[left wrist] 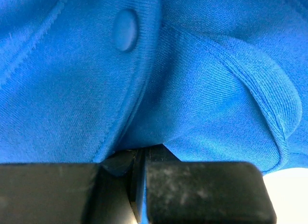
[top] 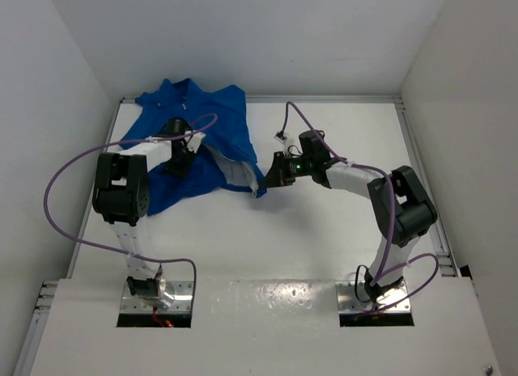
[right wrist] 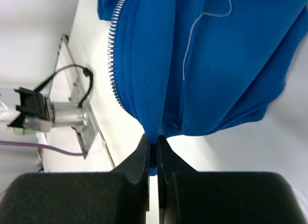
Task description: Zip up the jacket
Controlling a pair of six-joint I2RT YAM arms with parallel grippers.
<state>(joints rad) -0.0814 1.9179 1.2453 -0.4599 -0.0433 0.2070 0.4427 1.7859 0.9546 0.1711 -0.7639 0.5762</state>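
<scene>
White walls close in a white table, and the jacket lies bunched on its far left part, the collar end toward the back wall and one flap turned back to show a pale lining. The left gripper is down on the middle of the blue cloth. In its wrist view the fingers are almost together, with a fold of the fabric tucked into the narrow gap between them, just below a round blue snap. Farther right, the right gripper holds the jacket's lower corner, its jaws pinched tight on the edge of the cloth. The zipper teeth run up the hem beside a loose pale thread.
</scene>
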